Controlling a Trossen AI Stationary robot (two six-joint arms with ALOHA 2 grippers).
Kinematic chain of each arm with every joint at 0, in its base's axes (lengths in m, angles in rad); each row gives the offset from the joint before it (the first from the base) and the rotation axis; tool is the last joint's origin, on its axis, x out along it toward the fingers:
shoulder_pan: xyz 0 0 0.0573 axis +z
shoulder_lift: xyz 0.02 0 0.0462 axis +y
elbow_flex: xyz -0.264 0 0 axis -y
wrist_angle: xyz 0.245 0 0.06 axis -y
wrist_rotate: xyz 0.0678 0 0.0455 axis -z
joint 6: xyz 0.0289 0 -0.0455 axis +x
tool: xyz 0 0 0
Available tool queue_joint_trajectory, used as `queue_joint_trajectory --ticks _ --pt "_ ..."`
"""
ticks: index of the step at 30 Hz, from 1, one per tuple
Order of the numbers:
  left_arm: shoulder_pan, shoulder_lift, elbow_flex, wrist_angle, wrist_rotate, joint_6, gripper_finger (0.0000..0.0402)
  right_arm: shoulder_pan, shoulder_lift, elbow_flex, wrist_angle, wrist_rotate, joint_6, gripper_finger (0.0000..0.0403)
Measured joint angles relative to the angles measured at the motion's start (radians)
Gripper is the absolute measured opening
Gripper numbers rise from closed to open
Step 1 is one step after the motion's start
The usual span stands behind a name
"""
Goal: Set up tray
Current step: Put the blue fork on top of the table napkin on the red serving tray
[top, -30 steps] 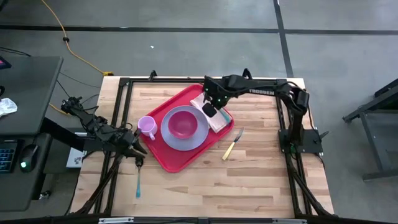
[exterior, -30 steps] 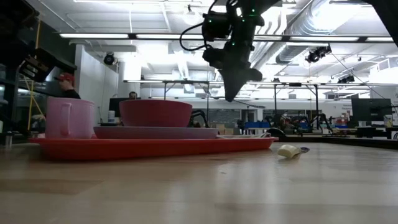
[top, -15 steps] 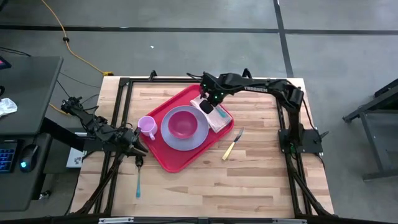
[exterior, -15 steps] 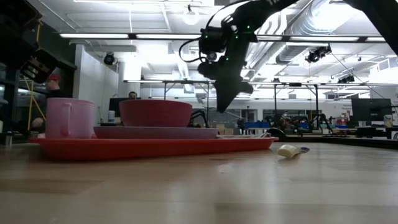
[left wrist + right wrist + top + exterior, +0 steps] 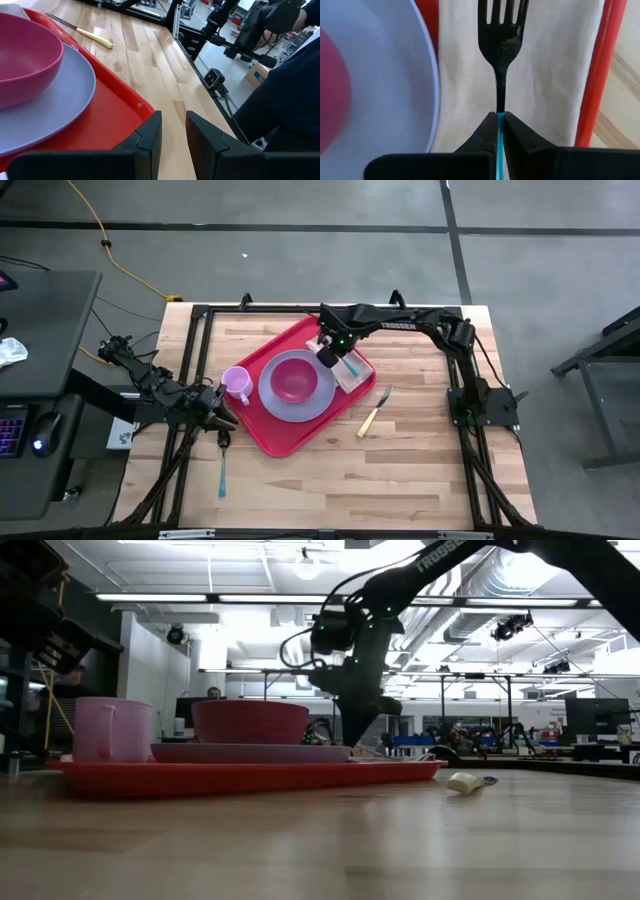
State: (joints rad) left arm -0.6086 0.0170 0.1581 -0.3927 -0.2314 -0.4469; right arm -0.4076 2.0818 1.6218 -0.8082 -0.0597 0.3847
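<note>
The red tray (image 5: 268, 432) lies mid-table, carrying a lavender plate (image 5: 276, 404) with a magenta bowl (image 5: 292, 378), a pink mug (image 5: 236, 383) and a white napkin (image 5: 352, 377). My right gripper (image 5: 331, 357) hangs low over the napkin (image 5: 545, 75), shut on a fork (image 5: 501, 45) with dark tines and a teal handle. In the low view the right gripper (image 5: 352, 735) stands just above the tray (image 5: 250, 777). Whether the fork touches the napkin I cannot tell. My left gripper (image 5: 224, 423) waits at the table's left side, open (image 5: 173, 130), with nothing between its fingers. My right gripper pinches the fork's teal handle (image 5: 498, 122) between its two fingers, just behind the dark neck. The fingers come steeply from above and stand across the fork. The tines point away from the gripper, over the napkin.
A knife with a yellow handle (image 5: 372, 416) lies on the wood to the right of the tray. A teal-handled spoon (image 5: 222, 470) lies near the left front. Black frame rails run along the table's left, far and right sides.
My right gripper has come down with the fork toward the napkin on the tray, drifting a little toward the table's left edge. It has stayed shut on the handle.
</note>
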Motion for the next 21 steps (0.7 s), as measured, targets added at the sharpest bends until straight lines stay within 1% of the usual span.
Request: queue_joint_trajectory --ticks 13,21 --pt "0.000 0.000 0.000 -0.001 0.000 -0.002 0.0117 0.000 0.045 0.000 -0.006 0.021 0.018 0.0000" --pt "0.000 0.000 0.000 -0.004 0.000 -0.001 0.0117 0.001 0.057 0.000 -0.039 0.039 0.031 0.0000"
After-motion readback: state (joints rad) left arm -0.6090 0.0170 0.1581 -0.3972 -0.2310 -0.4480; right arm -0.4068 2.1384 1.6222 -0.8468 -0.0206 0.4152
